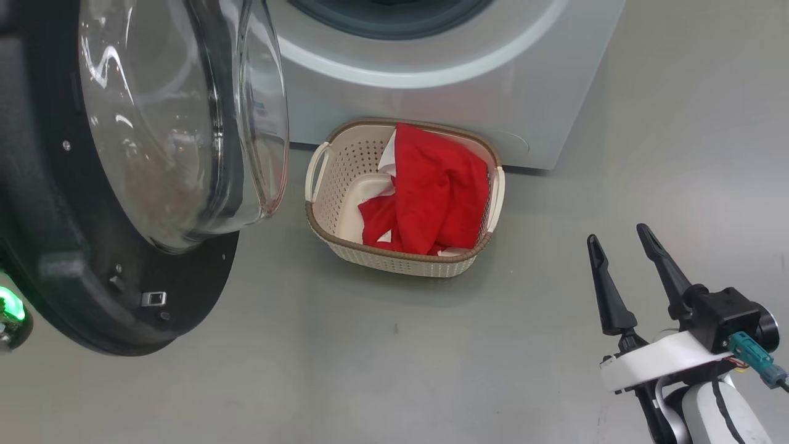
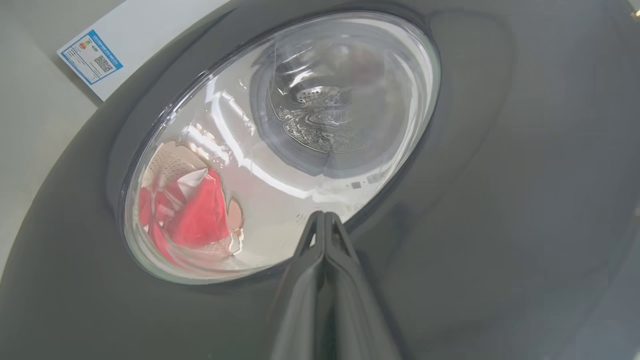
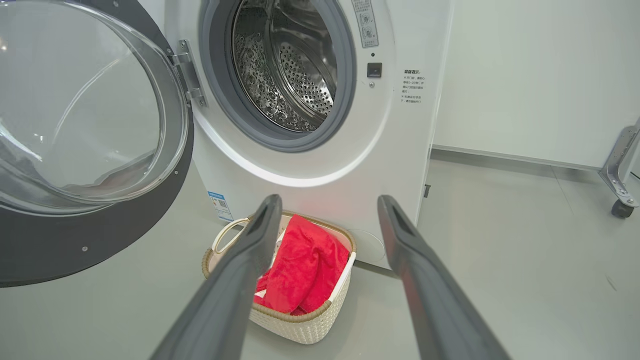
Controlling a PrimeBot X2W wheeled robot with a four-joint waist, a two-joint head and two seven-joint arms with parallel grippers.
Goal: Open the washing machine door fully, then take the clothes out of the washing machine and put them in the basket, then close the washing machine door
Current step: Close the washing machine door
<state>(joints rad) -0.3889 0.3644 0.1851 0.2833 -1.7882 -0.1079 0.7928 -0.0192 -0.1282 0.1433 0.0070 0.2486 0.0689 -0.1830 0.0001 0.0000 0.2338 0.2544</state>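
Standing open, the door (image 1: 142, 154) fills the upper left of the head view, its glass bowl bulging toward the basket (image 1: 345, 179). The washer (image 1: 462, 92) runs along the top centre. The basket sits at frame centre on the floor (image 1: 370, 357), just before the washer's lower front. The clothes (image 1: 431, 191), red with bits of white, lie inside the basket, heaped toward its right side, with cream bottom showing at the left. The right claw (image 1: 617, 232) hangs at the lower right, well apart from the basket, its two fingers spread wide and holding nothing. In the right wrist view the drum (image 3: 285, 65) at the top centre shows perforated metal. In the left wrist view the left claw (image 2: 324, 215) rises from the bottom centre. Its fingers are pressed tight together, gripping nothing, with the tips at the lower edge of the door's glass; whether they touch it cannot be told. A blue label (image 2: 90, 56) sits at the upper left there.
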